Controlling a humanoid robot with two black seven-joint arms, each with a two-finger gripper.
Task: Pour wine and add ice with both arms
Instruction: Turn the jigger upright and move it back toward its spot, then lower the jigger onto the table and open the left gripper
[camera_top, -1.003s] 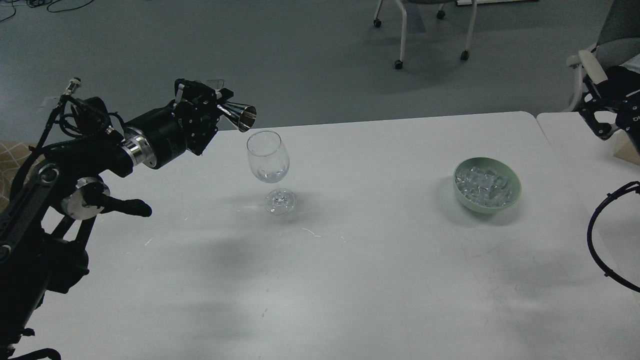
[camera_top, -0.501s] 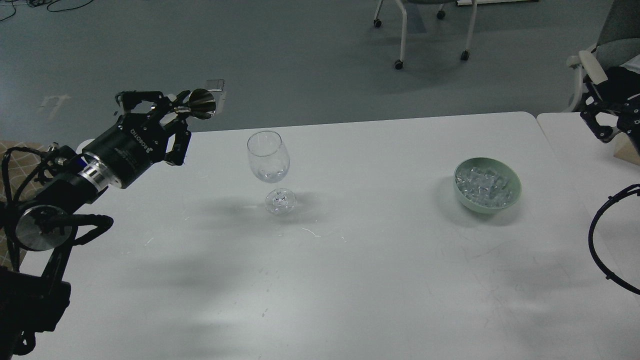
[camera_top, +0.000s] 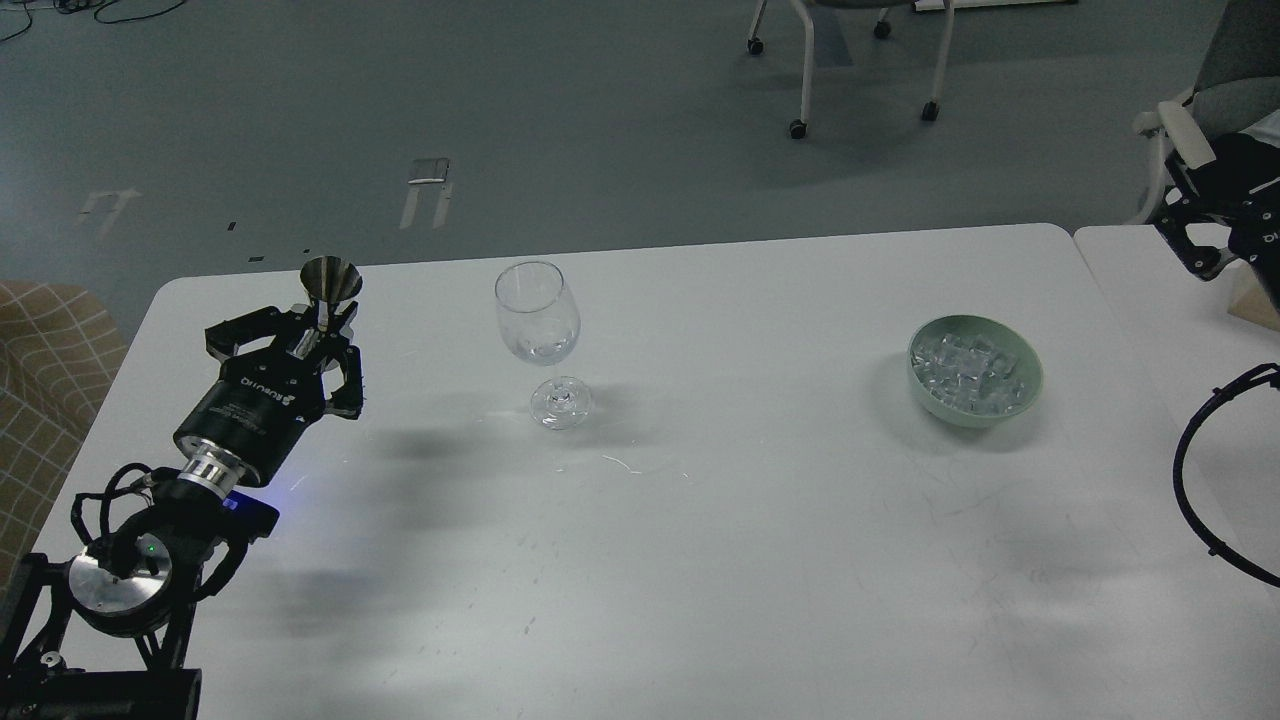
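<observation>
Pale green bowl (camera_top: 1028, 392) of ice (camera_top: 968, 374) lies bench-right — nearer the right tool (camera_top: 1215, 245), grip state indiscernible; left tool (camera_top: 312, 335) clenches a small steel measuring cup (camera_top: 330, 283)

Beyond my left gripper (camera_top: 322, 325) stretches a grey-green floor (camera_top: 600, 130), matte and evenly lit, with pale tape marks (camera_top: 428, 185) straight ahead of that gripper. Far off to its right, white chair legs on black castors (camera_top: 797, 128) stand at the top edge. Beneath and to the right of it spreads a white table (camera_top: 700, 520) with rounded corners, soft shadows across it. A second white table (camera_top: 1140, 300) adjoins at far right, beside a grey chair (camera_top: 1230, 90). Behind it to the left sits tan checked upholstery (camera_top: 50, 350).
</observation>
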